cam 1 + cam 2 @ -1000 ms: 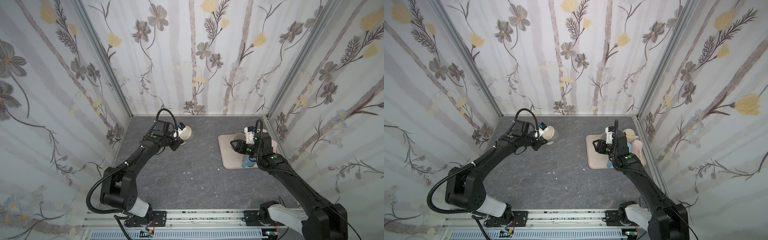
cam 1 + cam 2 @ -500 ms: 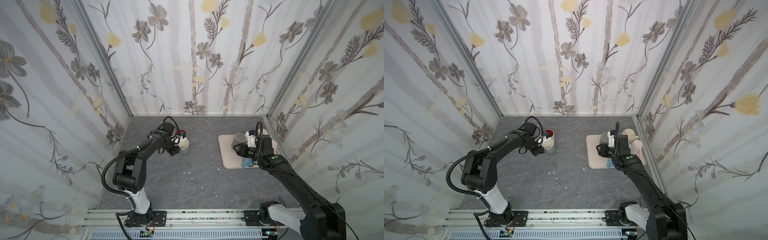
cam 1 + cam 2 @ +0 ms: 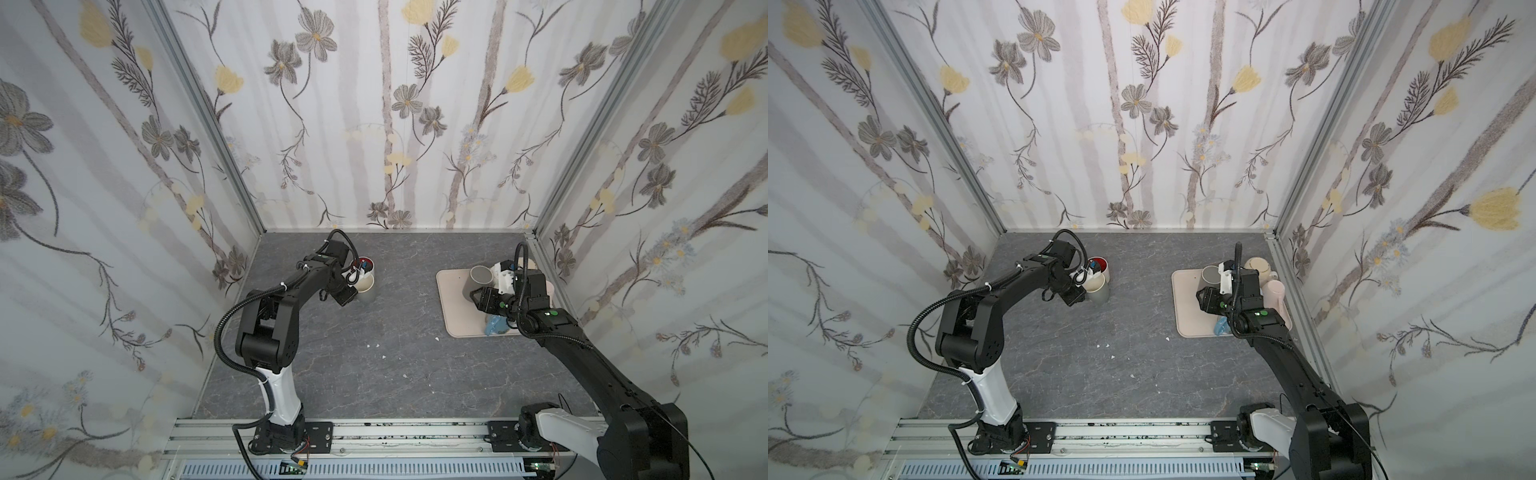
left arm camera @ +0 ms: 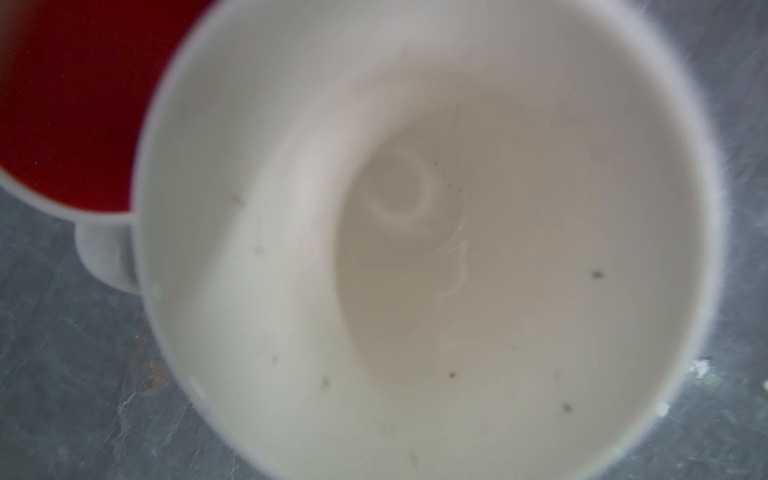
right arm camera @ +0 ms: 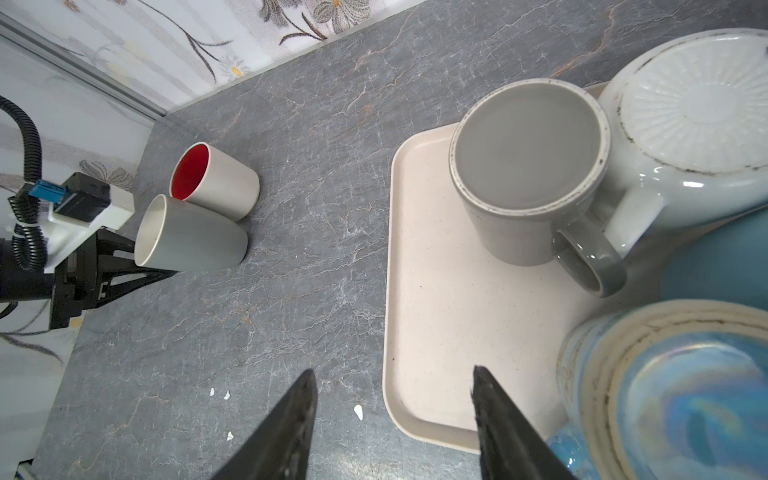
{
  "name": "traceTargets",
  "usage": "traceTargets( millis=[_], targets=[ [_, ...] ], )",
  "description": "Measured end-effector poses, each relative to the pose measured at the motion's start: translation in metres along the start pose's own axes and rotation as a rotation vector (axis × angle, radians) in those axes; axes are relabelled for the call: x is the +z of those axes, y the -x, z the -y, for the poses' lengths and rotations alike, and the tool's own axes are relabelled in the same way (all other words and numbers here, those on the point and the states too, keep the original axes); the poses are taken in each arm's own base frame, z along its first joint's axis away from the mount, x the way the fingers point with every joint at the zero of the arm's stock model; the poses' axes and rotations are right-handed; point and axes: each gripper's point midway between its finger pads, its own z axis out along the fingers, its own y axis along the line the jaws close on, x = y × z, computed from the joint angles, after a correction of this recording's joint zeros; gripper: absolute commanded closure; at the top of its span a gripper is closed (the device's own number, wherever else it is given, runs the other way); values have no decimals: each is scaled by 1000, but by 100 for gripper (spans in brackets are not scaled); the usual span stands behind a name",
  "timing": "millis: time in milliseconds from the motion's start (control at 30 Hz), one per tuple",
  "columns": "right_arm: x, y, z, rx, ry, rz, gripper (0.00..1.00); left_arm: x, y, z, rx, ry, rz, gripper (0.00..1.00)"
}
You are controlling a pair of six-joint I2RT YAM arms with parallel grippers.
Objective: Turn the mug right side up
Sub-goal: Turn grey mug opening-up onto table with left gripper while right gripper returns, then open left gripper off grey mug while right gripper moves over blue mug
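Mug (image 3: 366, 291) stands mouth-up on the table (image 3: 374, 353), touching a red-lined cup (image 3: 368, 266), so the turn looks done. The left gripper (image 5: 141, 264) is at its rim; I cannot tell whether it grips or has let go. Backing away is probably what remains. The right gripper (image 5: 392, 382) hangs spread and empty over the tray (image 5: 436, 332) edge.

You face three pale panel walls (image 3: 374, 124) papered with grey and yellow flowers on long stems. They meet at the back at two slanting aluminium corner posts (image 3: 210, 124). Between them lies the dark grey, marble-veined bench (image 3: 395, 374), with a few small white crumbs (image 3: 377, 344) near its middle. A silver aluminium rail (image 3: 415, 432) runs along the near edge. The light is soft and even, with only faint shadows.
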Motion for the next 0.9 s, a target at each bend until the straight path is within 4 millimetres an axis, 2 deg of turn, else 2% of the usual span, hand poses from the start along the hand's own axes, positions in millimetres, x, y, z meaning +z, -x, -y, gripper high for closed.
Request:
traceTargets(
  millis=[100, 167, 433, 533, 600, 733, 900],
  targets=[
    [-1, 1, 3, -1, -7, 3, 41, -3, -2, -6, 1, 31, -4, 52],
    [-2, 1, 4, 2, -12, 1, 41, -9, -2, -10, 5, 58, 3, 47],
    [-8, 3, 11, 9, -55, -13, 40, -28, 10, -24, 7, 134, 68, 45],
    [-17, 10, 18, 19, -111, -10, 40, -36, 12, -25, 7, 145, 83, 44],
    [-26, 15, 23, 14, -155, -2, 40, -49, 17, -26, 11, 166, 119, 43],
    [-35, 10, 36, 5, -238, -17, 40, -75, 23, -19, 11, 198, 226, 42],
    [-39, -11, 52, 20, -315, -75, 40, -94, 31, 5, -39, 199, 385, 41]
  ],
)
